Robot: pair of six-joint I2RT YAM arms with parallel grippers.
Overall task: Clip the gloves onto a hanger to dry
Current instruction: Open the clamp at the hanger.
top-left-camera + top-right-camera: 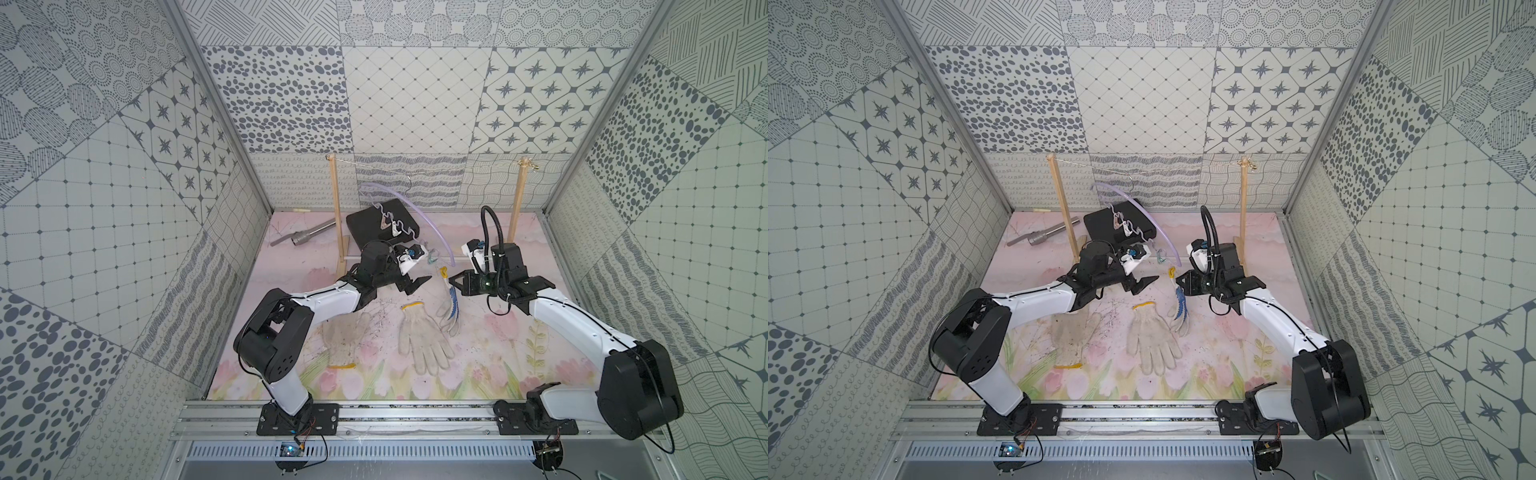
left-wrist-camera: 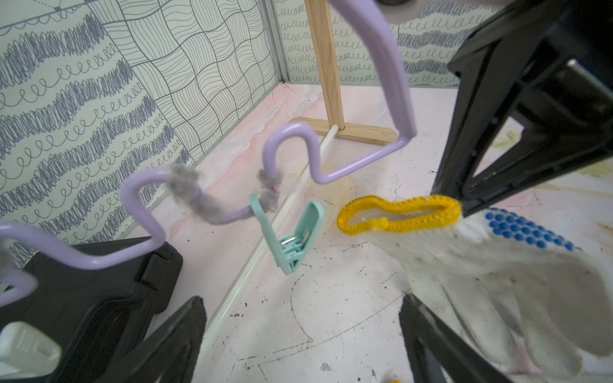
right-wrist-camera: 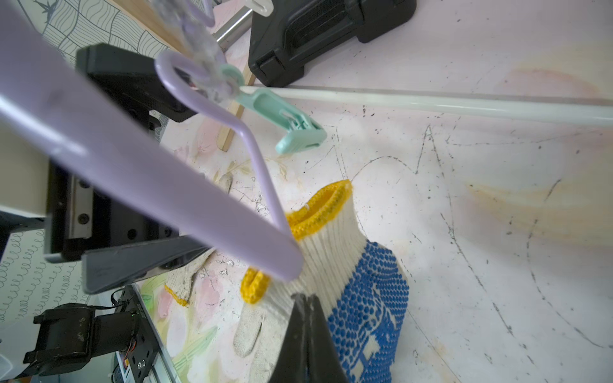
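The dotted glove (image 3: 331,252) is ribbed knit cloth with raised blue dots, the hanger (image 2: 393,83) smooth glossy lilac plastic snagged with grey fluff, its clip (image 2: 310,222) matt mint plastic, metal-sprung.

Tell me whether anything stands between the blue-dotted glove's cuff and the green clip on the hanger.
Nothing visible does: the blue-dotted glove, pinched by the right gripper, has its yellow cuff beside the green clip, with only open space between them.
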